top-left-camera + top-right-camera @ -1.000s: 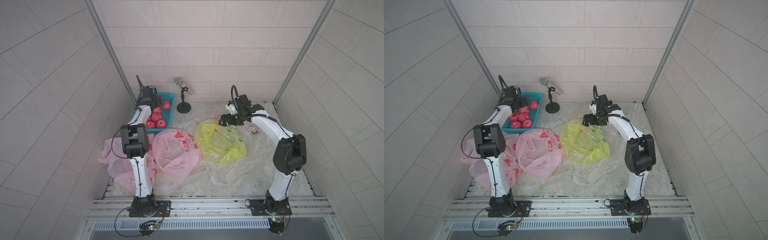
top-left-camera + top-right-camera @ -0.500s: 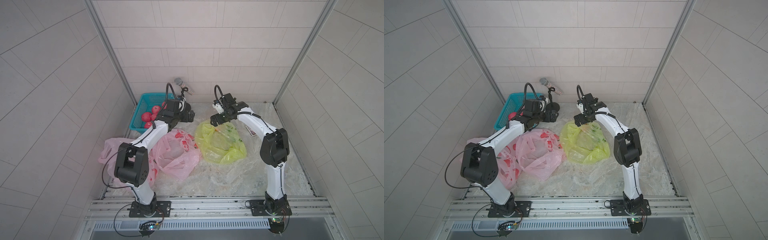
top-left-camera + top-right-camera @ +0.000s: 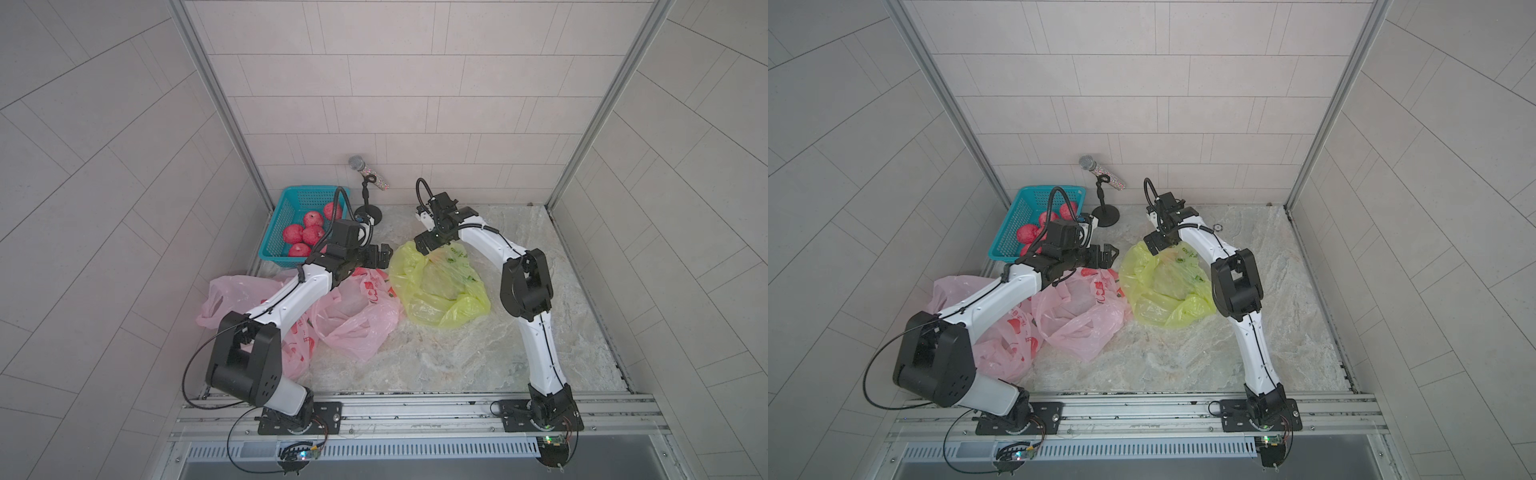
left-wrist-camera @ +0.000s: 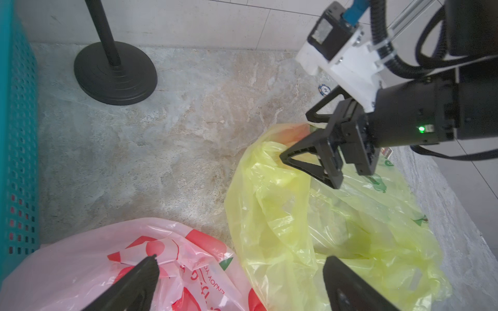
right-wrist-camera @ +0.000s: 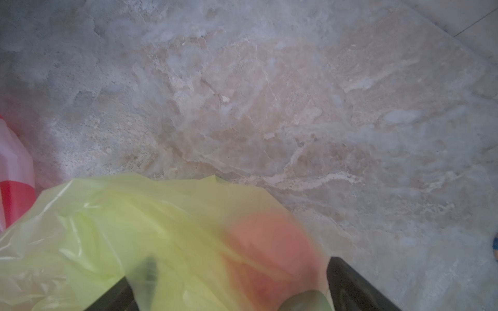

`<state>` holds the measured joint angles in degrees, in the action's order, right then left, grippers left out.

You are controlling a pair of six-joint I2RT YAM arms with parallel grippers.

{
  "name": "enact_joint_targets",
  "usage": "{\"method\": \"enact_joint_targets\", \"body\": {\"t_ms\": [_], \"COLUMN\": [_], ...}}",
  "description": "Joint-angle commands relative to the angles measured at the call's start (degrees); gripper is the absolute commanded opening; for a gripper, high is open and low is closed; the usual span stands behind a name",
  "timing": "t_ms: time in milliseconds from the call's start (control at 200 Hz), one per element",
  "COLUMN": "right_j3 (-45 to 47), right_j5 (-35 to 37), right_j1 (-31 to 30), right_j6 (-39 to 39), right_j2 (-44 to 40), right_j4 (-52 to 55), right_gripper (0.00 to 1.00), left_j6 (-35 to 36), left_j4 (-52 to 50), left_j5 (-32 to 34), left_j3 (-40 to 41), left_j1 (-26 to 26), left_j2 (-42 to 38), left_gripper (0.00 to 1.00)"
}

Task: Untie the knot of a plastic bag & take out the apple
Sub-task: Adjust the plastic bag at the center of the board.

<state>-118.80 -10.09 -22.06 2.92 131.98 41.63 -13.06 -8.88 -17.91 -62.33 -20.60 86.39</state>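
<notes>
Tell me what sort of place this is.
Probably a robot test or data-recording booth. The left arm and right arm are bolted to an aluminium rail, plain tiled panels wall in a small marble-patterned table, and a microphone stands at the back.

place: robot test booth | cues: tiled walls [image 3: 374, 83], aluminium rail [image 3: 415, 411] (arm bases [image 3: 291, 417] bolted on), microphone stand [image 3: 368, 195]
</notes>
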Motion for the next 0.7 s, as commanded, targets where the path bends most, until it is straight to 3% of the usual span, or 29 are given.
{"method": "enact_joint_targets", "body": {"t_ms": [0,270,470,560,650,695], "right_j3": [-3.4,-4.6,-4.8,-4.8,-3.4,-1.4], "right_j5": [-1.0,-9.6,-13.9,-14.5,-14.8,-14.5], "right_j1": [1.1,3.5,3.7,3.8,4.0,4.1], "right_j6": [0.2,-3.2,-6.1,-7.7,-9.8,-11.4], "right_j2": [2.9,4.2,4.2,4.3,3.1,1.8], "right_j4": [1.6,4.7,10.6,13.8,16.0,16.1], "right_gripper": [0.98,0.65,0.16,0.14,0.0,0.0], "left_j6": [0.4,2.0,4.3,5.6,6.7,7.3], "left_j4": [-0.6,-1.3,-1.5,-1.6,-1.7,-1.6], "left_j5": [-1.7,-2.4,-2.3,-2.2,-1.9,-1.5], "left_j3": [-0.7,-1.8,-3.1,-3.3,-3.2,-2.6], "left_j1": [-1.6,-3.2,-6.9,-9.5,-11.8,-12.8], "left_j2": [0.6,3.0,4.9,5.5,4.9,4.2], "left_gripper": [1.0,1.0,1.0,1.0,1.0,1.0]}}
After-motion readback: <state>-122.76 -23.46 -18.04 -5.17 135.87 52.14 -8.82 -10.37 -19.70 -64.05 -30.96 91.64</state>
